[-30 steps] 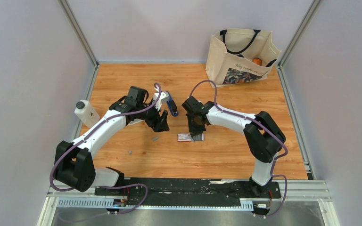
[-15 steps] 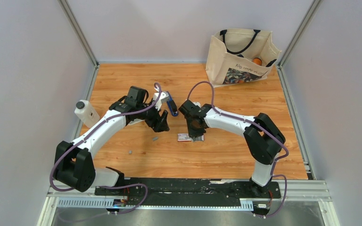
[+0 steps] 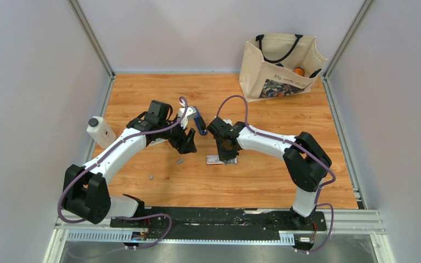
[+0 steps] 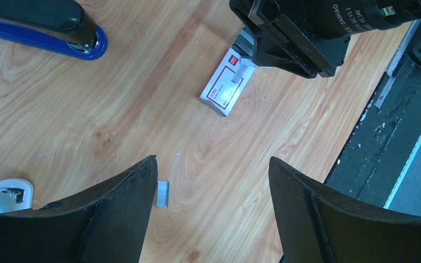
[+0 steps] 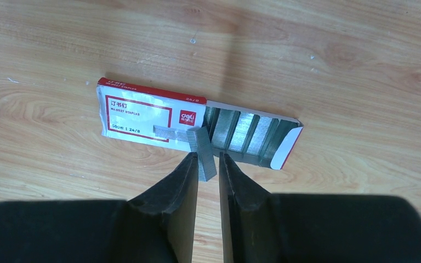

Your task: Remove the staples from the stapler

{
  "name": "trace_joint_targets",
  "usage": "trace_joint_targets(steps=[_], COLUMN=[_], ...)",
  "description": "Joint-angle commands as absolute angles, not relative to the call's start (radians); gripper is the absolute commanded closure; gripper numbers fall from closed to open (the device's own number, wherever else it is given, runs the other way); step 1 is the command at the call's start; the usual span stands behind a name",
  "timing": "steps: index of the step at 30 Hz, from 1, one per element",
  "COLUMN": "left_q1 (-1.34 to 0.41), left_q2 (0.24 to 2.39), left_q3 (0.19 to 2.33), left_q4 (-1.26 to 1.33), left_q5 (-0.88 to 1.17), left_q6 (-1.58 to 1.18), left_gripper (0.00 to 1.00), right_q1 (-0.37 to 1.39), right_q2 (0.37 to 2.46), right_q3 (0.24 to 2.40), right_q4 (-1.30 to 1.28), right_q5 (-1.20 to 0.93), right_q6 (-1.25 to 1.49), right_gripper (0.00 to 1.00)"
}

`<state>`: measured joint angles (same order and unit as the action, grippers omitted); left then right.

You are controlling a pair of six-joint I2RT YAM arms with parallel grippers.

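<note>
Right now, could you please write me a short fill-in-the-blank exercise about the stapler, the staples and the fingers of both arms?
1. The stapler has a black top and a ____ base.
2. The left fingers stand wide ____, with nothing between them.
3. A short grey strip of staples sits between the ____ arm's fingers, above the red-and-white carton.

Missing words: blue; open; right.
</note>
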<state>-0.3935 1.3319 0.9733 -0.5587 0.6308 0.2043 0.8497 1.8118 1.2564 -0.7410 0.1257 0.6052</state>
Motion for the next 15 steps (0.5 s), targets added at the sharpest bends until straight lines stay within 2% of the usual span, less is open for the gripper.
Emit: trace_joint_targets(steps=[1, 15], left_q1=[-0.399, -0.399], left_q2=[1.292, 1.290], left_q3=[0.973, 0.979], left_q4=[-0.560, -0.569], left_q5=[0.644, 0.643], left_q6=[0.239, 0.241], left_gripper=[0.18, 0.18], right_q1=[0.856, 0.896], right_q2=[1.789, 1.763], right_q3=[1.272, 1.241], right_q4=[-0.730, -0.735], right_q5=[0.133, 0.143], right_q6=[0.594, 0.589], right_gripper=[0.77, 0.75])
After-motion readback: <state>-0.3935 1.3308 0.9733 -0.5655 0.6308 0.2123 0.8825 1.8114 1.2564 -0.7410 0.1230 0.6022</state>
